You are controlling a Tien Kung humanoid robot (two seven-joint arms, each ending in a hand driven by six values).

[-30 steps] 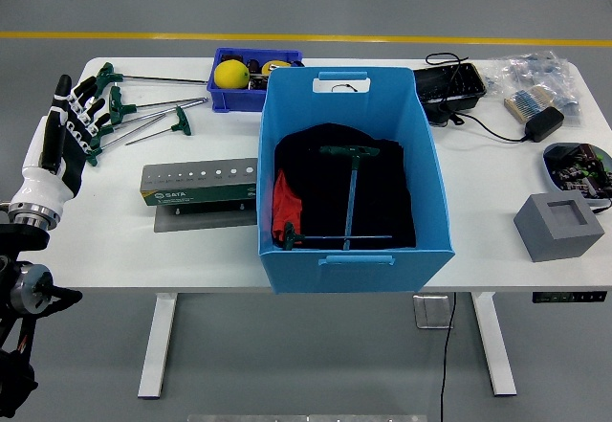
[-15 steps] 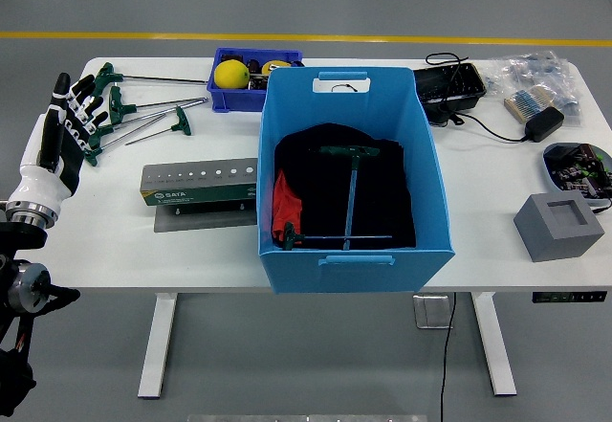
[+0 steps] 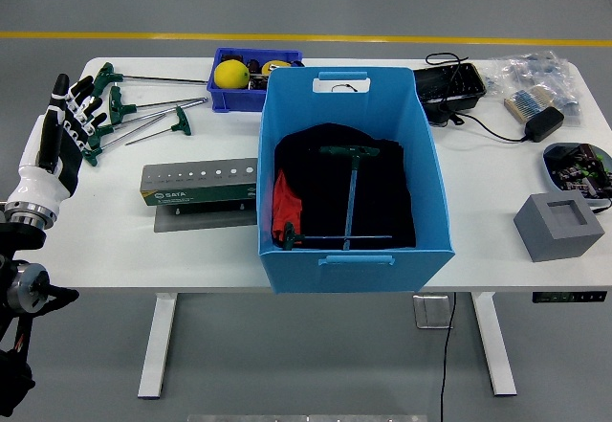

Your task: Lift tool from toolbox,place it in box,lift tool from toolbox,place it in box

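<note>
1. At table's left edge: left hand (image 3: 59, 144) open, fingers spread, holding nothing, beside green-handled T-wrenches (image 3: 143, 116).
2. Inside blue box (image 3: 349, 250): two T-handle tools (image 3: 350, 197) on black cloth (image 3: 392, 207).
3. Just left of box: grey tool holder (image 3: 198, 184).

Left hand (image 3: 59, 140): has stayed in place since a second ago, fingers open and extended as before.
Left hand versus T-handle wrenches (image 3: 134, 116): the fingertips still overlap the green handles as they did; whether they touch cannot be told.
Left forearm: its white wrist cuff sits at the desk's (image 3: 124, 250) left end as before.
</note>
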